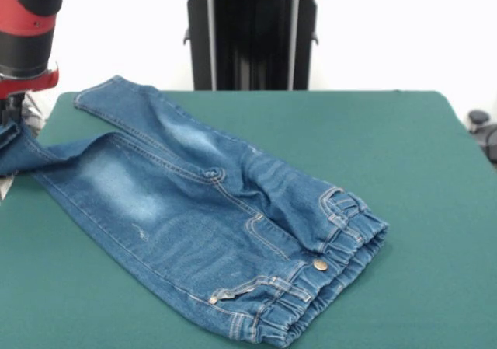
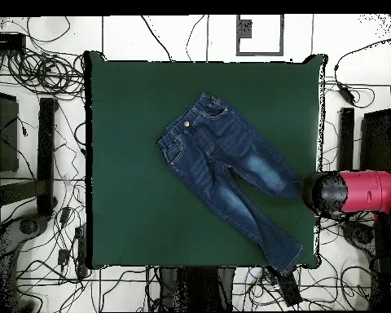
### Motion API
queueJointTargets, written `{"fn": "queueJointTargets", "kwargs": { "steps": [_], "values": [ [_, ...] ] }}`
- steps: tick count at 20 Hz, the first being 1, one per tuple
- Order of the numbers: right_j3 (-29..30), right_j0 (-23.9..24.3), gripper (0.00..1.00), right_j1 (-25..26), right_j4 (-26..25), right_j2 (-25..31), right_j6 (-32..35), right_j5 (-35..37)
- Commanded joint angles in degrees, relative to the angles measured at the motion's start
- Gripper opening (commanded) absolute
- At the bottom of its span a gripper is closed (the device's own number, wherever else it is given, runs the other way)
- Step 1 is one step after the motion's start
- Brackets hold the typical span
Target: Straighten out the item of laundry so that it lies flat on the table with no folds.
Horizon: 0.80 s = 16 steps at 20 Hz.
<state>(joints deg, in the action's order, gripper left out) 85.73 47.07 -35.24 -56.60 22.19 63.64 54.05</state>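
Elastic waistband (image 1: 311, 302) nearest the camera, jeans (image 1: 202, 217) spread diagonally on the green table (image 1: 404, 170).

One leg ran to the table's edge beneath the red and black arm (image 1: 27, 30), its hem lifted slightly there, probably pulled outward to straighten it; the gripper was hidden, so whether its fingers held the cloth could not be told.

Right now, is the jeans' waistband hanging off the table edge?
No. In the overhead view the waistband of the jeans lies well inside the green table; only a leg end reaches the edge by the arm.
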Motion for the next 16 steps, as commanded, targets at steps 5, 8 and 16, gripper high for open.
{"fn": "queueJointTargets", "kwargs": {
  "steps": [5,8,16],
  "values": [
    [7.4,-4.5,0.00,0.6,-2.1,-2.6,-10.4,4.0],
    [7.4,-5.0,0.00,1.0,-2.0,-2.7,-10.4,3.7],
    [6.4,-6.6,0.00,1.7,-2.0,-4.1,-11.3,5.0]
  ]
}}
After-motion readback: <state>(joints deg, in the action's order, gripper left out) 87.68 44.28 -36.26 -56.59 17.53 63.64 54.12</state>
